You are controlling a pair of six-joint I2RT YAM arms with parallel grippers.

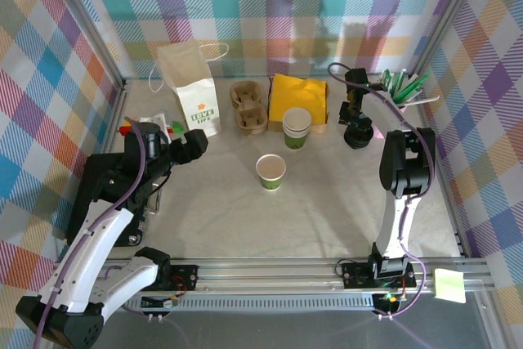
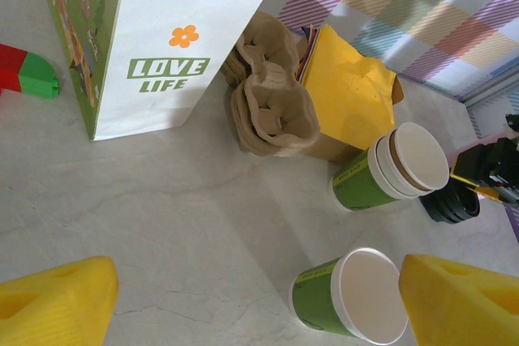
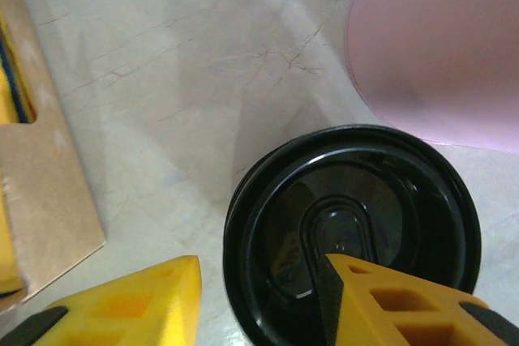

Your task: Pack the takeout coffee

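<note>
Top view, surface with both arms. The takeout coffee (image 1: pixel 270 171) stands upright and uncovered in the middle of the frame, its long axis vertical, apart from everything around it. A stack of like cups (image 1: pixel 297 127) stands above it and slightly to the right, in front of the yellow napkins (image 1: pixel 298 96).

The left gripper (image 1: pixel 196 146) hangs left of centre with its jaws spread wide and nothing between them. The coffee lies to its right and a little lower in the frame, near but not touching. The right gripper (image 1: pixel 358 130) is at upper right over the stack of black lids (image 1: pixel 358 133), well apart from the coffee; the left arm is therefore the nearer one.

Left wrist view. The takeout coffee (image 2: pixel 349 297) sits at lower right, just inside the right-hand yellow finger (image 2: pixel 462 297) and off the midline of the left gripper (image 2: pixel 259 305). The paper bag (image 2: pixel 162 38) and the pulp tray (image 2: pixel 272 103) stand beyond it at upper left and upper centre.

Right wrist view. The right gripper (image 3: pixel 258 269) has its jaws partly apart, straddling the rim of the black lids (image 3: pixel 349 224): one finger over the lid's centre, the other outside its left edge. Contact cannot be told.

Judgement: a grasp by the left arm would need a shift toward the coffee to centre it between the jaws.
</note>
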